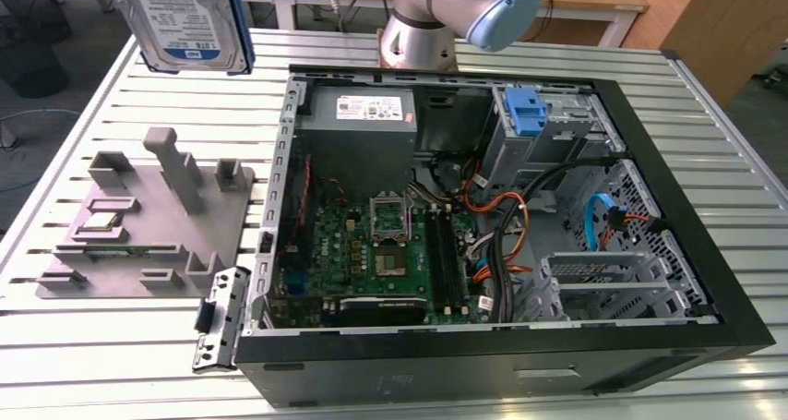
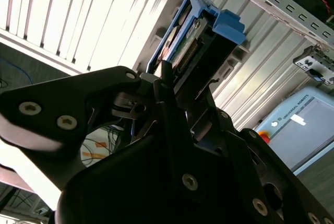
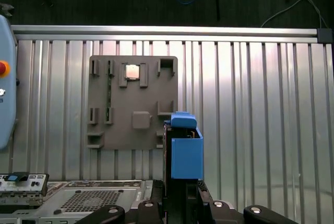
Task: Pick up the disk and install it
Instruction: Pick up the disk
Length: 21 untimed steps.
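Pincer squeezes tight on the disk and holds it high in the air, at the exterior view's left. Under it, the grey holder tray sits on the table. To the right lies the open computer case, well apart from the disk.

You have the disk upright in the air, above the table: silver drive, white-and-blue label, blue carrier frame clipped around.
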Available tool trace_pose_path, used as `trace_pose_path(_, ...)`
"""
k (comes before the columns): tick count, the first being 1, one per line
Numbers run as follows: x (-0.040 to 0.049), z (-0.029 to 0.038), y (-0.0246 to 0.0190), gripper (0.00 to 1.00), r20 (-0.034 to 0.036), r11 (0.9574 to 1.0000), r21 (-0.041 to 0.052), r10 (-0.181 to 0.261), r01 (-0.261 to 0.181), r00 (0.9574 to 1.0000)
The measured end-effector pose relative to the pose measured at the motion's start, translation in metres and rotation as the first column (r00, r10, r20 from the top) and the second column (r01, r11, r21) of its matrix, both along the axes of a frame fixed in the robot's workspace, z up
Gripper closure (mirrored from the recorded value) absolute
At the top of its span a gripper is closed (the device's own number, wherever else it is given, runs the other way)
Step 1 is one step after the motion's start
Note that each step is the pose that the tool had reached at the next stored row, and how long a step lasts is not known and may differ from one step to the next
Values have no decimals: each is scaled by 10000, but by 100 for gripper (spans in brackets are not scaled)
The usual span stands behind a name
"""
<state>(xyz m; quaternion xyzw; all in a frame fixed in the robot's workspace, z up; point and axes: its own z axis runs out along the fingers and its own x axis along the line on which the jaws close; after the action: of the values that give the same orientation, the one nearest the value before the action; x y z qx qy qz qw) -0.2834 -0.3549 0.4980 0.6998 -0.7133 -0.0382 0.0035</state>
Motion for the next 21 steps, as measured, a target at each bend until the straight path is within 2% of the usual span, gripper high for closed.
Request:
trace_pose_path(15,46,0,0,65,0,10000,0,0,0,10000)
trace_pose_path(21,115,0,0,65,-1,10000,0,0,0,10000)
